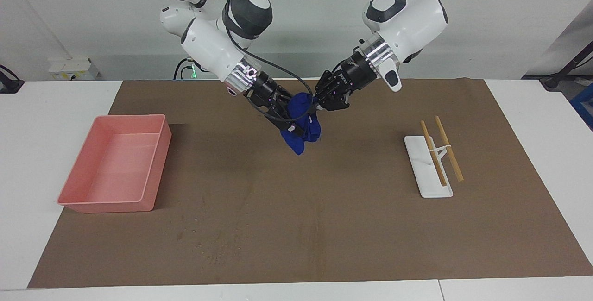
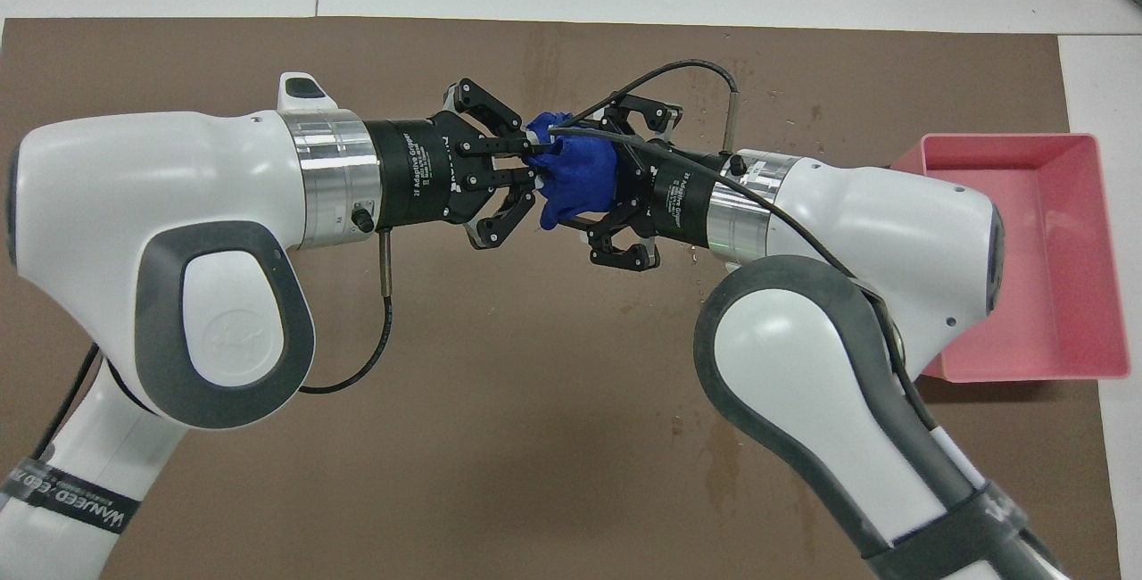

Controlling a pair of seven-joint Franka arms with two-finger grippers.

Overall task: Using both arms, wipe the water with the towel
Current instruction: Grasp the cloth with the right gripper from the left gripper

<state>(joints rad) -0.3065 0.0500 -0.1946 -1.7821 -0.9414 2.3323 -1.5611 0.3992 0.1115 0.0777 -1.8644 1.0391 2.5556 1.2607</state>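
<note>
- Towel [image 1: 303,125]: soft, light, limp (bunches and droops); best pinched at a free edge or corner.
- Held in the air over mid-tabletop [image 1: 278,208], between both tools.
- Right tool [image 1: 289,120]: angled down, open, closing on towel.
- Left tool [image 1: 324,102]: angled down, pinching towel's upper edge.

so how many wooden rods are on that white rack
2. Both wooden rods lie side by side across the white rack toward the left arm's end of the table: one rod over the rack's base, the other rod along its edge. None seem hidden.
</note>
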